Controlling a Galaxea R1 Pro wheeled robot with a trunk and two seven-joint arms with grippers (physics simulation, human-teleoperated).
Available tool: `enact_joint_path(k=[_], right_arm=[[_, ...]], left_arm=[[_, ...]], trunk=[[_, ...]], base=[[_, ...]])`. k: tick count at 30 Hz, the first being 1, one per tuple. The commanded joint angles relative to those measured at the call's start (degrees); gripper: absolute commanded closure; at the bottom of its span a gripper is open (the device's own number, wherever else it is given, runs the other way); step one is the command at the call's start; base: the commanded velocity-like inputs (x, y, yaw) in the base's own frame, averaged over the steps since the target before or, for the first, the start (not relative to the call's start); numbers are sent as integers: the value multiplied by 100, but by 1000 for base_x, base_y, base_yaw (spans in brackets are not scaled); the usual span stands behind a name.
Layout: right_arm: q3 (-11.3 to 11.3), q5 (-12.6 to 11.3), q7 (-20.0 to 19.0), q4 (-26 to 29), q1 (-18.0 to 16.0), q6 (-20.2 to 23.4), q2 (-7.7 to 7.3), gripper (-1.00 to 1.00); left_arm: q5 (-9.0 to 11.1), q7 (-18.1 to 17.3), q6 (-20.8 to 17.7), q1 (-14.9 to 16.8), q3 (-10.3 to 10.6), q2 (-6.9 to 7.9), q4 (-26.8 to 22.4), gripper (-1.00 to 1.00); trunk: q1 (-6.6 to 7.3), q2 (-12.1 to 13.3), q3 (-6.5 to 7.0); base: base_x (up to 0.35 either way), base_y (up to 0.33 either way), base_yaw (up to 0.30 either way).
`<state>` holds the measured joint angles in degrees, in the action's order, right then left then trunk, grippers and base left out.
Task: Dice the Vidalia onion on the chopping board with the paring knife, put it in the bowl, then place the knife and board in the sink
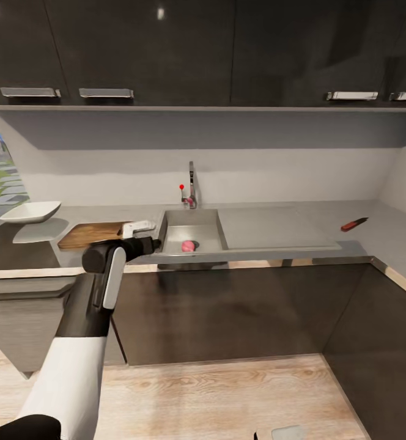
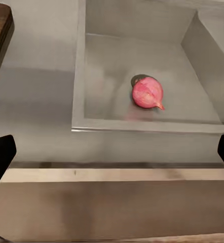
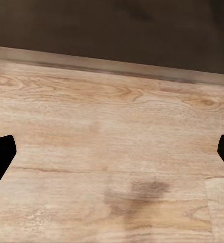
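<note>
Left claw [image 1: 147, 235] reaches out level at the sink's [image 1: 210, 215] left rim, jaws wide, empty. Onion [image 2: 148, 93] sits on the drain. Right claw [image 3: 112, 152] gapes over wood floor [image 3: 112, 126].

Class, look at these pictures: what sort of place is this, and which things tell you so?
A kitchen: a steel sink with faucet set in a countertop, and a chopping board beside it.

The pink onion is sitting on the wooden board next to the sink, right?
Not quite. The onion is pink, but it isn't on the wooden board. It lies inside the sink, by the drain, as the left wrist view shows. The board does sit next to the sink, on the countertop, with nothing on it that I can see.
</note>
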<state>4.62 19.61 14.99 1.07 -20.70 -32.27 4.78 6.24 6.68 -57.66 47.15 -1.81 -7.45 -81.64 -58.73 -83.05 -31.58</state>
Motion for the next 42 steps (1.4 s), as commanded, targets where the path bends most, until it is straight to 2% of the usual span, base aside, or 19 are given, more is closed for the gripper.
enact_joint_path(k=[1,7,10,26,35,37,39,42], right_arm=[[48,61,7,-4,-4,-12,0,-100],[56,61,-21,-2,-4,-8,-3,-100],[56,61,-22,-2,-4,-8,-4,-100],[56,61,-23,-2,-4,-8,-4,-100],[51,61,-15,-7,-4,4,-4,-100],[54,56,-14,-9,-4,98,1,-100],[56,53,-36,-10,-4,471,1,-100],[56,52,-51,-11,-4,599,-2,-100]], left_arm=[[61,53,-24,21,25,10,89,-100],[48,44,-6,50,370,148,235,-100],[45,44,-2,55,426,215,244,-100],[51,44,9,58,466,252,293,-100],[53,44,17,58,454,256,501,-100],[53,44,18,58,447,259,575,-100],[46,39,18,58,438,263,696,-100],[44,36,23,58,435,268,800,-100]], trunk=[[0,-3,-6],[0,-3,-6],[0,-3,-6],[0,-3,-6],[0,-3,-6],[0,-3,-6],[0,-3,-6],[0,-3,-6]], base=[[0,0,0],[0,0,0],[18,-16,0],[193,-191,0],[242,-223,0],[260,-202,0],[266,-113,0],[267,1,0]])
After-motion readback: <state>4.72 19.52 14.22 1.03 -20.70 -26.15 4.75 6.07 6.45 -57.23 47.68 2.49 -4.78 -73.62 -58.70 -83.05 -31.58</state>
